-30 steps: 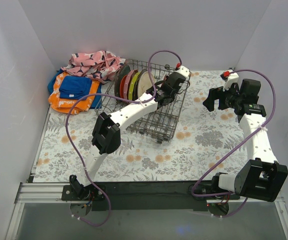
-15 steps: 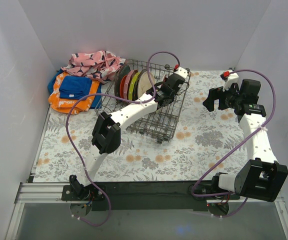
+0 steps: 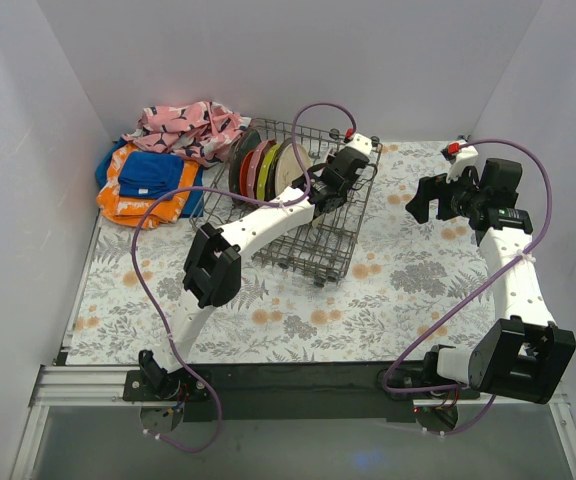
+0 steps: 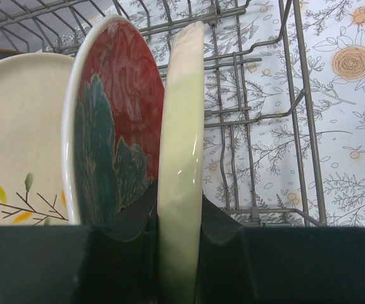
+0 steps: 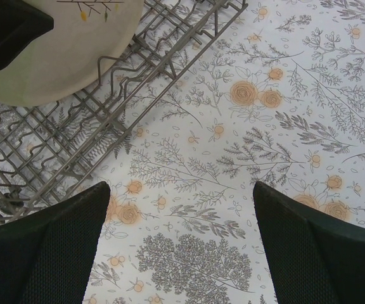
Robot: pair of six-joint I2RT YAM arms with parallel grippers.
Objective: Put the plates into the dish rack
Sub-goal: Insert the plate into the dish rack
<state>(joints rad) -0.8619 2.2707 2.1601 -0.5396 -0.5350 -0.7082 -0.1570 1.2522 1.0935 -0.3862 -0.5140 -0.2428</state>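
Top cam: dish rack (image 3: 340,245) sits at the back-centre of the floral table cover (image 3: 398,270), angled. A row of plates (image 3: 263,165) stands on edge in its far-left end. L gripper (image 3: 318,185) is reached over the rack, at the near end of that row. R gripper (image 3: 418,200) hangs over bare cover to the right of the rack, well apart from it, nothing in it. Pink cloth (image 3: 188,125) and blue/orange cloth (image 3: 148,180) are piled in the back-left corner, just beside the rack.

L wrist cam: my fingers (image 4: 132,218) are pinched narrow on the rim of a pale plate (image 4: 181,158), which stands upright, edge-on to the lens. Just left of it is the red plate (image 4: 116,126) with teal flower, then the sprig plate (image 4: 24,139), both upright in the rack. Can't tell if the pale plate's lower rim is seated btwn tines.

R wrist cam: jaws wide, only floral cover btwn them. Rack corner is top-left, w/ a cream plate (image 5: 62,50) leaning inside it. Can't tell if that's the one I'm gripping.
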